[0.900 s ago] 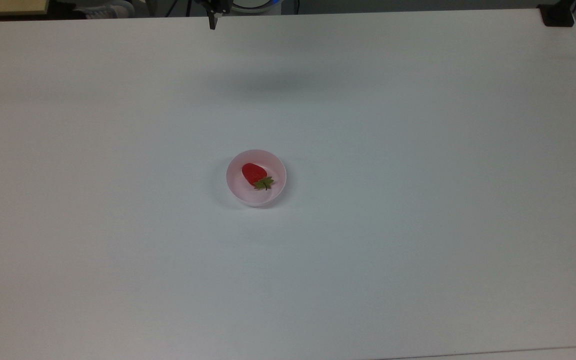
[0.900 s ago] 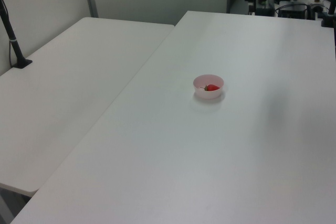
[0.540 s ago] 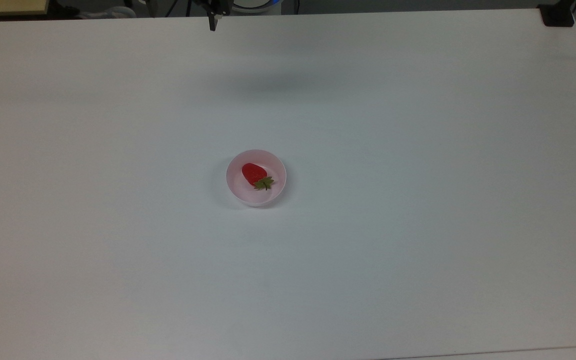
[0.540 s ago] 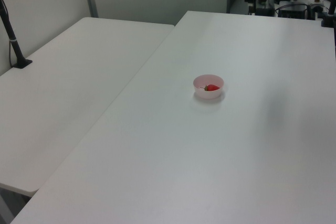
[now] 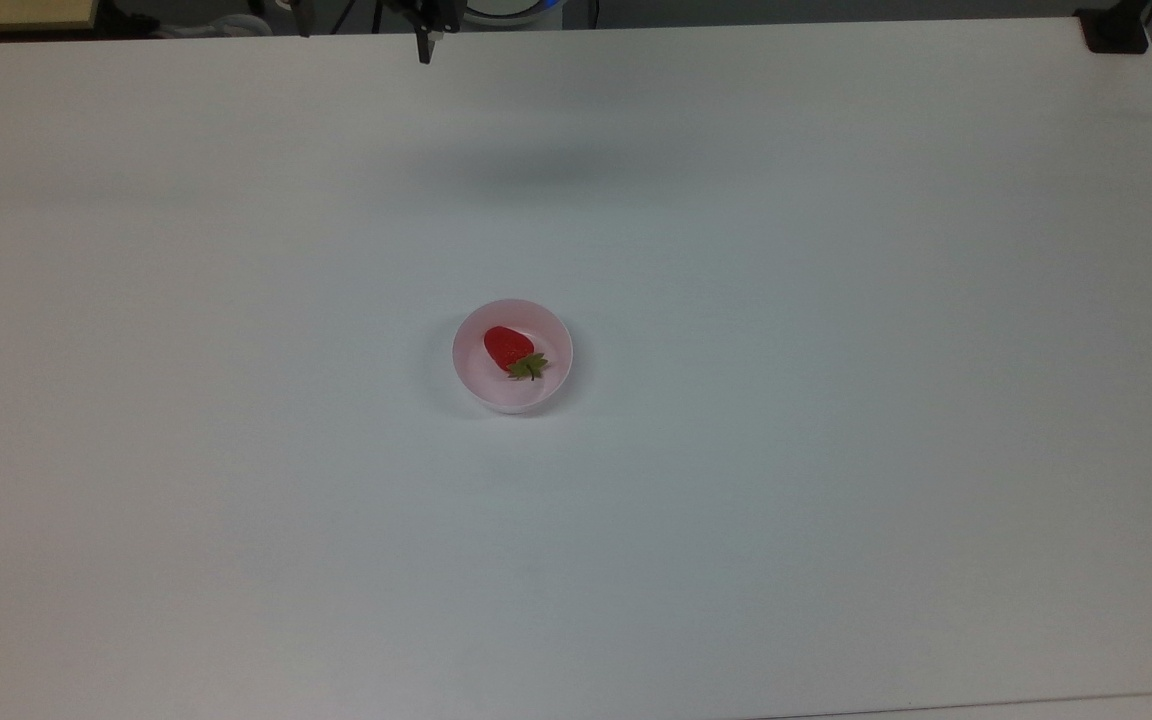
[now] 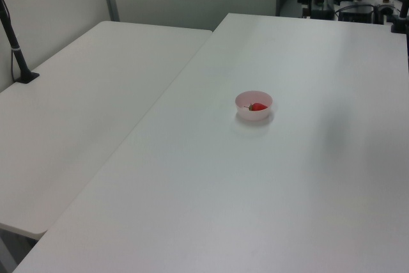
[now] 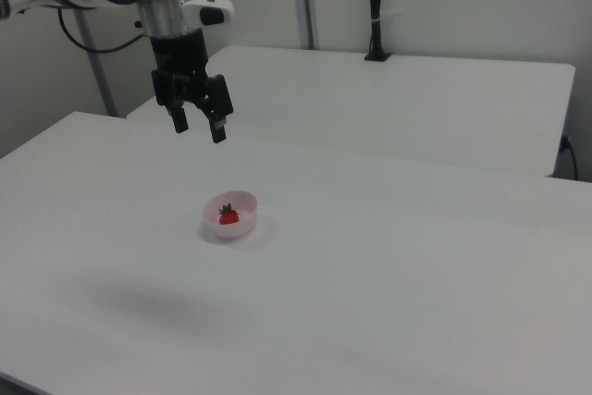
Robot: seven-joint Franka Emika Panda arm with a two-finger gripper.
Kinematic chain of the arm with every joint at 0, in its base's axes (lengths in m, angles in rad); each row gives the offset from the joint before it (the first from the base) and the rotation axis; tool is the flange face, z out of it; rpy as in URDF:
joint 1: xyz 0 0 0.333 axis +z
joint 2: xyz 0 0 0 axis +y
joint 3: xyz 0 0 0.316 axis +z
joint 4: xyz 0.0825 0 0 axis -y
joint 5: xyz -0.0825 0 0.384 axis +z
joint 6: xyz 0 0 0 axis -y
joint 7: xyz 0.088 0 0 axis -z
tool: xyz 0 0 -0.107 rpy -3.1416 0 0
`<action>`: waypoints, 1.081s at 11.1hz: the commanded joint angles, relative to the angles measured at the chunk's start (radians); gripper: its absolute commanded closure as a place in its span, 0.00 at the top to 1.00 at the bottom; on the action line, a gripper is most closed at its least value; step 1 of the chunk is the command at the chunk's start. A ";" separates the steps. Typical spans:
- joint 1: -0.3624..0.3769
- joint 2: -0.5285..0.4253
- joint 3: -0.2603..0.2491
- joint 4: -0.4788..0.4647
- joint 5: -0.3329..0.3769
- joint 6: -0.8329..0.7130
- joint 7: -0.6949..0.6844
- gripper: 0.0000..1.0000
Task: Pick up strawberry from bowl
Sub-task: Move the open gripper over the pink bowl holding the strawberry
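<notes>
White bench (image 5: 836, 450) carries the bowl (image 5: 512, 398), with the strawberry (image 5: 508, 346) lying inside it, leafy cap toward the top view's lower right. High above the bowl, the gripper (image 7: 197, 127) hangs spread wide and empty; judged, it must descend and cross to the bowl.

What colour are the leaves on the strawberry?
Green, on the red strawberry lying in the pink bowl. The top view shows it best.

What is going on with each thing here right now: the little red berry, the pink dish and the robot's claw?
Small glossy red strawberry: lying on its side inside the bowl, untouched.
Small round pale pink bowl: upright on the white table, holding the strawberry.
Black two-finger gripper: open, empty, in the air, apart from the bowl.
</notes>
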 commanded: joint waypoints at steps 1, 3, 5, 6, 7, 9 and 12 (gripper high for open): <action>0.018 0.032 0.007 -0.010 0.016 0.071 -0.042 1.00; 0.057 0.081 0.007 -0.006 0.016 0.137 -0.046 1.00; 0.090 0.142 0.007 -0.006 0.014 0.217 -0.046 1.00; 0.097 0.179 0.007 -0.004 0.014 0.254 -0.046 1.00; 0.113 0.213 0.009 -0.004 0.011 0.283 -0.046 1.00; 0.130 0.271 0.009 -0.003 0.011 0.358 -0.068 1.00; 0.128 0.332 0.009 -0.004 0.013 0.425 -0.191 0.91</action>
